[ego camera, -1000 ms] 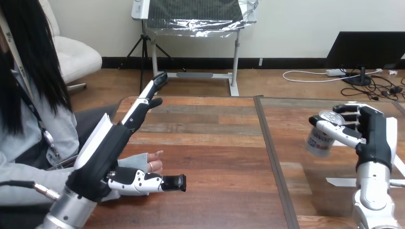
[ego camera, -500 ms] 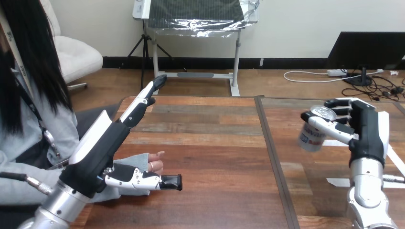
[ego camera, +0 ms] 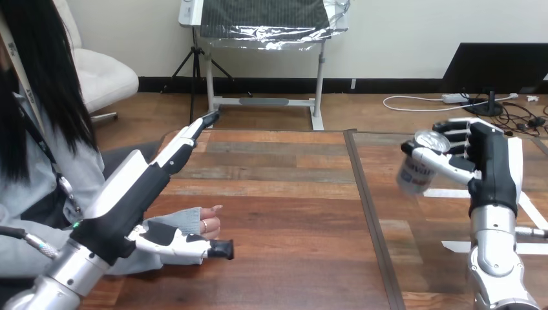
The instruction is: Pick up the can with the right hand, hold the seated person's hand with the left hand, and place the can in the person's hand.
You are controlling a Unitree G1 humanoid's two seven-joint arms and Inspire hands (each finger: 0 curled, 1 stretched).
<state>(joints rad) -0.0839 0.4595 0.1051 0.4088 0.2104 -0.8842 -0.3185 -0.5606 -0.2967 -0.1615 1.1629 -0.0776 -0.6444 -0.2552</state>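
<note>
Right robot hand (ego camera: pixel 492 169) grips tilted can (ego camera: pixel 413 172) above table (ego camera: pixel 284 194).

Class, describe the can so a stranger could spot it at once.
Look over the right half of the wooden table, where the right robot hand is raised. Its curled fingers grip the can: silver-topped, tilted, the only thing held aloft.

Single view from the robot's head, facing forward and down across the table (ego camera: pixel 284 194) at close range. The left arm (ego camera: pixel 55 281) enters bottom left and the right arm (ego camera: pixel 497 265) bottom right. A seated person (ego camera: pixel 39 174), seemingly cropped, occupies the left edge.
</note>
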